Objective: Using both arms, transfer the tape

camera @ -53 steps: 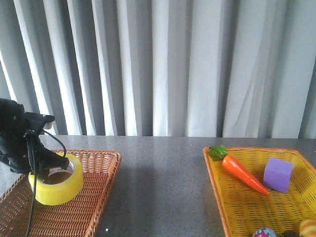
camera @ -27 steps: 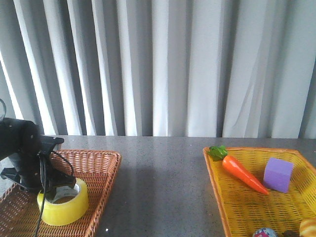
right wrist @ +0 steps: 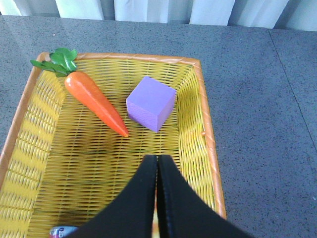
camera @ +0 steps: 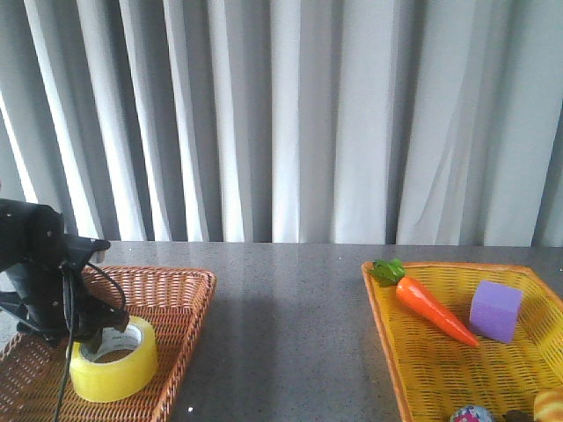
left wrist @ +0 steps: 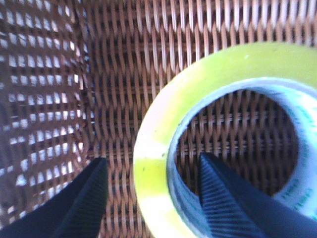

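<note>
The yellow tape roll (camera: 114, 374) lies flat in the brown wicker basket (camera: 189, 274) at the left. In the left wrist view the tape (left wrist: 223, 64) rests on the basket weave (left wrist: 148, 49). My left gripper (camera: 98, 331) is low over the roll and open (left wrist: 152, 159), one finger inside the white core and one outside, with a gap to the tape wall. My right gripper (right wrist: 157, 158) is shut and empty above the yellow basket (right wrist: 198, 99). It is out of the front view.
The yellow basket (camera: 440, 265) at the right holds a toy carrot (camera: 435, 309), a purple cube (camera: 495, 310) and small items at its near end. The carrot (right wrist: 96, 101) and cube (right wrist: 151, 103) lie ahead of the right fingers. Grey tabletop separates the baskets; curtains hang behind.
The left gripper carried the tilted tape down and toward the right, and set it flat in the brown basket. The tape has stayed still since while the wrist shifted slightly.
</note>
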